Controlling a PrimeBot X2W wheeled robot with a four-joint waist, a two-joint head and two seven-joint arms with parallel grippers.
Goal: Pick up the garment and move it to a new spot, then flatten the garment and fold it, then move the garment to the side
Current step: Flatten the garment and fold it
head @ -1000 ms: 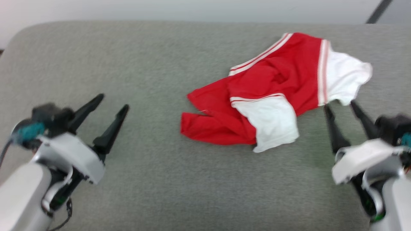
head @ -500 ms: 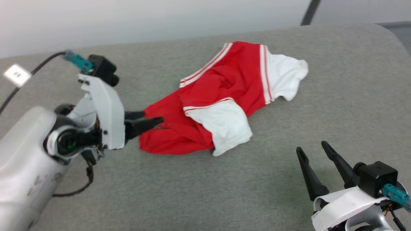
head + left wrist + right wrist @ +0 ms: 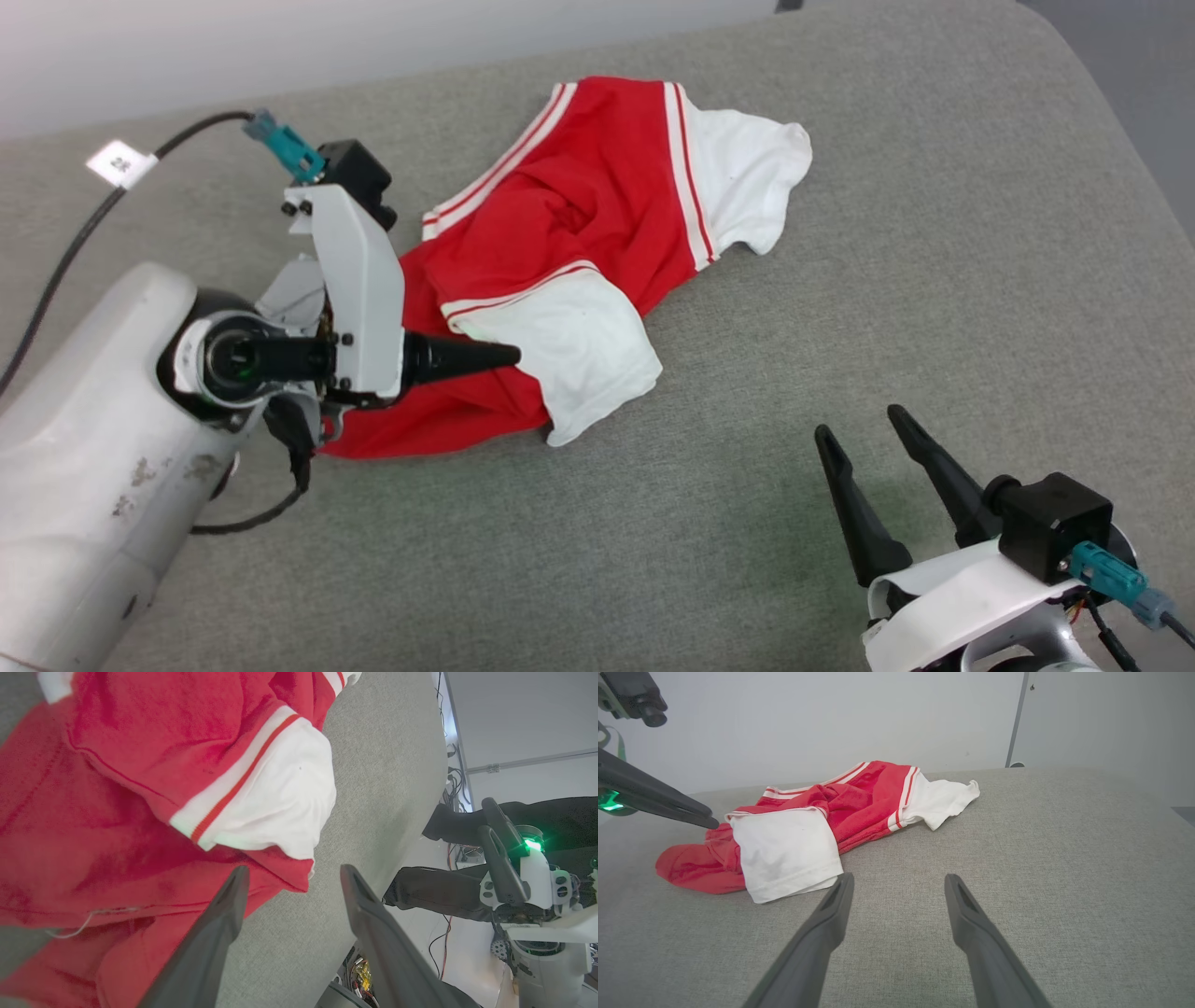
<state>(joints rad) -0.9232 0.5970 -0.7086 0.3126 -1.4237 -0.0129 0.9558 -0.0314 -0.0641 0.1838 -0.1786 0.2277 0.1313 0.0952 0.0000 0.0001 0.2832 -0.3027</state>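
Since half a second ago the left pincer (image 3: 294, 869) has been carried further in over the garment (image 3: 579, 196), from its red edge to just beside the near white sleeve (image 3: 583, 359), though part of that shift in the head view is owed to the camera's own turn; its jaws are held wide and nothing is gripped, one finger being seen over the red hem and the other over the grey surface (image 3: 840, 233); whether cloth is touched cannot be told; the garment is seen crumpled on that surface, its numbers hidden; the right pincer (image 3: 859, 422) is held wide and empty above bare grey, well apart from the cloth; for a sound pickup, the jaws would best be lowered until a thick fold of red is taken between them and closed fully before any lift, the thin hem alone being avoided.
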